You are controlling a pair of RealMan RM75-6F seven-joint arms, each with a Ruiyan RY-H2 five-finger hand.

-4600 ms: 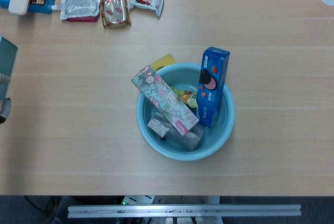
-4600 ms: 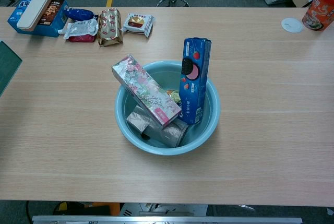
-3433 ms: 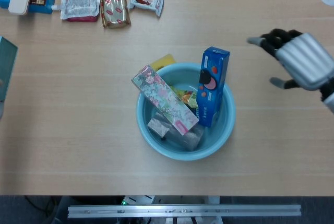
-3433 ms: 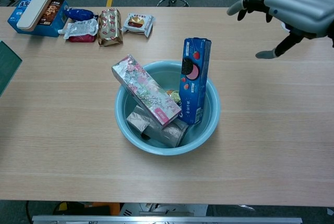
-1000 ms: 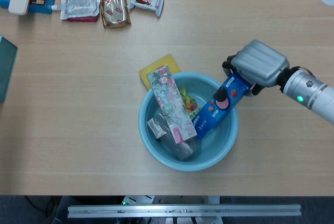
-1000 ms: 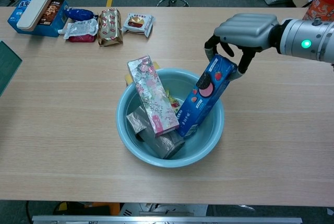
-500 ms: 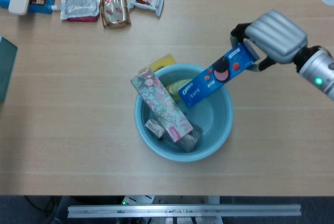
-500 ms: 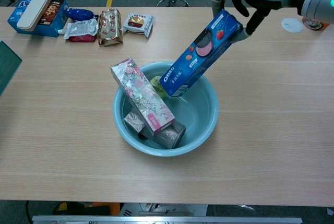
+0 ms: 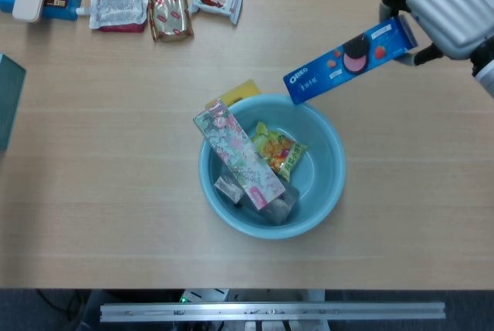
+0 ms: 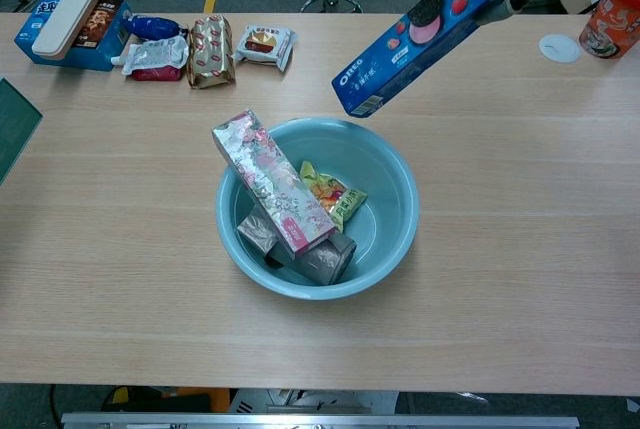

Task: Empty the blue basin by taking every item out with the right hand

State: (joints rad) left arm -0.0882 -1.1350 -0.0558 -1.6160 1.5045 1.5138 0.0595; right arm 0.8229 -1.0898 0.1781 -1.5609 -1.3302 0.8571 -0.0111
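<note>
Head view, far left: a row of snack packets lies along the table's far edge, well apart from the basin.
Left hand: not seen in either view.
Blue basin: mid-table, with a floral box leaning on its left rim, a yellow-green candy packet, and a silver packet low inside; a yellow item shows just behind the rim.
Oreo box: lifted clear of the basin, long axis slanting down-left from the hand toward the basin's far rim.
Right hand: closed around the box's upper right end, up and right of the basin.
Next move, as a judgement: carry the box rightward, set it on bare table.
</note>
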